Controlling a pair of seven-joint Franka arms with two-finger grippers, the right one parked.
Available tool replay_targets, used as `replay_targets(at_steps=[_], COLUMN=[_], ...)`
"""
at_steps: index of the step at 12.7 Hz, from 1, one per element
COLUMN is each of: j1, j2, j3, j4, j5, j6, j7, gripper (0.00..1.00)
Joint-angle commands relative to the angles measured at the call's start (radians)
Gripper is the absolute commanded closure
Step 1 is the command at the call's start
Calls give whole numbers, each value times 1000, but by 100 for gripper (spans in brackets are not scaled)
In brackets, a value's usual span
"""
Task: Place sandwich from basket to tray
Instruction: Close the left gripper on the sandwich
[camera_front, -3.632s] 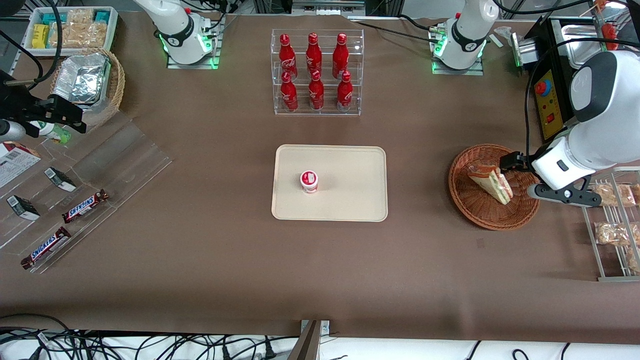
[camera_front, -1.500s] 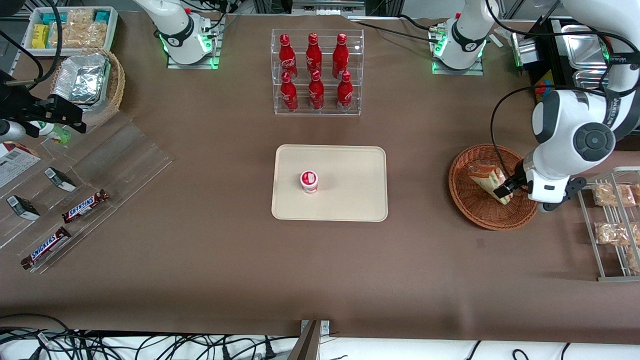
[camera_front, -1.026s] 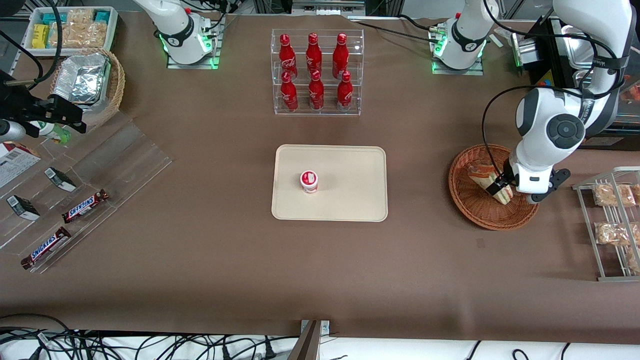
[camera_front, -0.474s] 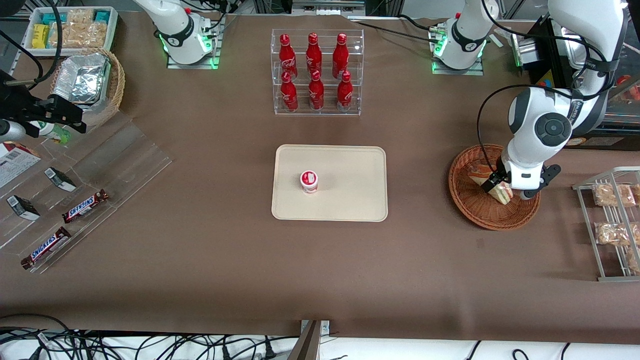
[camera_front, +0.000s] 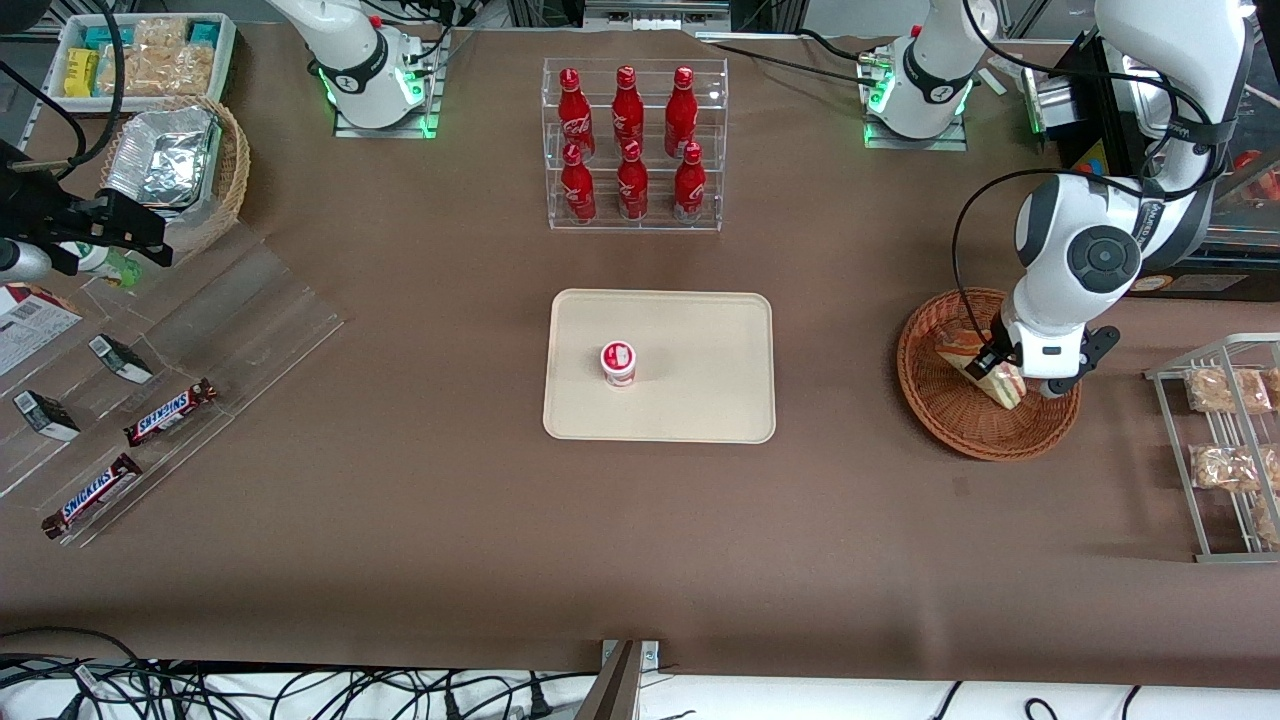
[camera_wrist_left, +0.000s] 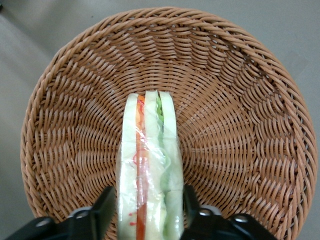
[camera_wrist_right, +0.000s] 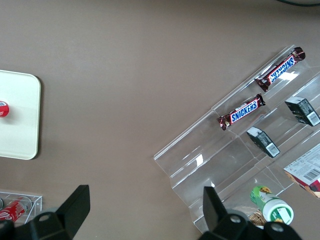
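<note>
Both fingers (camera_wrist_left: 103, 212) of the left gripper (camera_wrist_left: 145, 212) were closing around the wrapped sandwich (camera_wrist_left: 149, 170), which sat edge-up in the wicker basket (camera_wrist_left: 240, 100).

Chocolate bar (camera_wrist_right: 240, 112): "SNICKERS" in blue letters on a white panel of the brown wrapper, reading toward 2 o'clock in the right wrist view.
Second chocolate bar (camera_wrist_right: 279, 69): "SNICKERS" again, same lettering and same slant, just beside the first on the clear stepped stand (camera_wrist_right: 220, 155).
Left gripper (camera_wrist_left: 145, 220): no lettering legible; it sits at the sandwich (camera_wrist_left: 148, 170) in the basket (camera_wrist_left: 240, 75).
</note>
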Motion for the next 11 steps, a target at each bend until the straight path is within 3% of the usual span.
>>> replay_targets(at_steps=[1,2,4,8,11], j1=[-6,-6,-5,-6,-6], j2=[-2,-2,-2,-12,-15], j3=[2,2,2,-6,-29], j4=[-13,-13,-13,1,91], j5=[29,29,29,29,29], j6=[13,13,11,-9,-168], j7=[-30,-30,-30,-12,93], gripper=[58,66,70,70,70])
